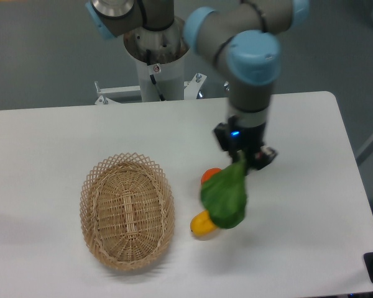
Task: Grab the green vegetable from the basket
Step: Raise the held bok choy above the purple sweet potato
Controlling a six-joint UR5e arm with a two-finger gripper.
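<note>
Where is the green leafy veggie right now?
The green vegetable hangs from the claw, up off the table to the right of the empty basket, covering part of the orange and yellow piece.

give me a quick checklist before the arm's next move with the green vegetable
1. Green vegetable held by the gripper: ok, it hangs from the gripper.
2. Vegetable out of the basket: ok, the basket holds nothing.
3. Grip secure: cannot tell, the fingers are hidden by the leaf top and the wrist.
4. Space below the vegetable free: not ok, the orange and the yellow piece show partly behind it.
5. Purple piece's place: cannot tell, it is not in sight.
</note>
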